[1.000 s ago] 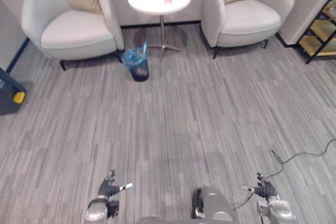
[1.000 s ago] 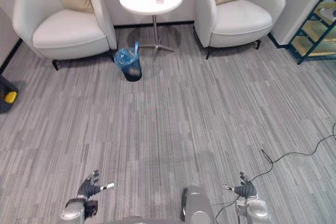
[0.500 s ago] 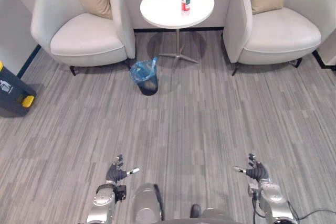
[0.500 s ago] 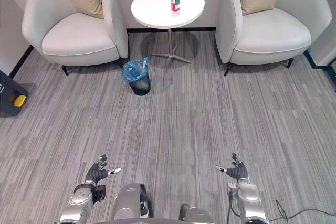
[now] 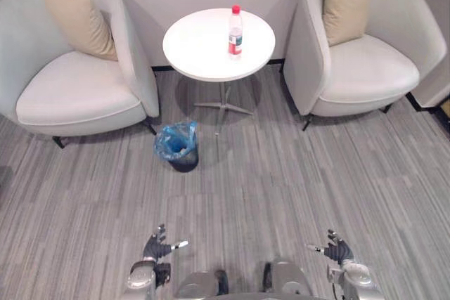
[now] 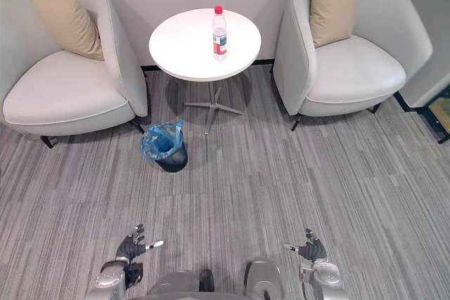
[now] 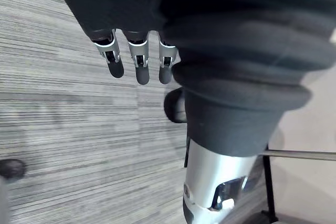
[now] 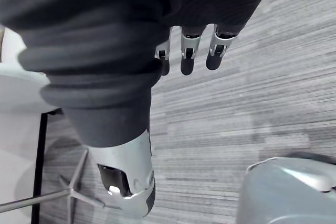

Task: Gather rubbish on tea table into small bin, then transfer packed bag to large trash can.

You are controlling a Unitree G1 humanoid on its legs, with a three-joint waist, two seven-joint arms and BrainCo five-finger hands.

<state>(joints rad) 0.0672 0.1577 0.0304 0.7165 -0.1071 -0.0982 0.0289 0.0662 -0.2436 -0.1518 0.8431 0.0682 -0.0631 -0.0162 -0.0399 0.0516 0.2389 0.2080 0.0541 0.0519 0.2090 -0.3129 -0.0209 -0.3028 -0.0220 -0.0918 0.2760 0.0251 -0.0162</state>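
Left eye view: round white tea table (image 5: 200, 50) stands by the far wall between two pale armchairs, left armchair (image 5: 70, 96) and right armchair (image 5: 365, 75), each with a tan cushion against its back. The rubbish is one clear bottle (image 5: 235, 31) with a red cap and red label, upright on the table top, right of its middle. The small bin (image 5: 185, 166), dark and lined with a blue bag (image 5: 167, 142), sits on the grey striped carpet (image 5: 281, 173) near the table's foot, beside the left armchair's front corner. Both hands are low and near the robot, well apart from table and bin. Left hand (image 5: 156, 249): fingers (image 7: 136, 66) straight and released, holding nothing. Right hand (image 5: 337, 251): fingers (image 8: 188, 56) likewise loose and empty, above bare carpet.
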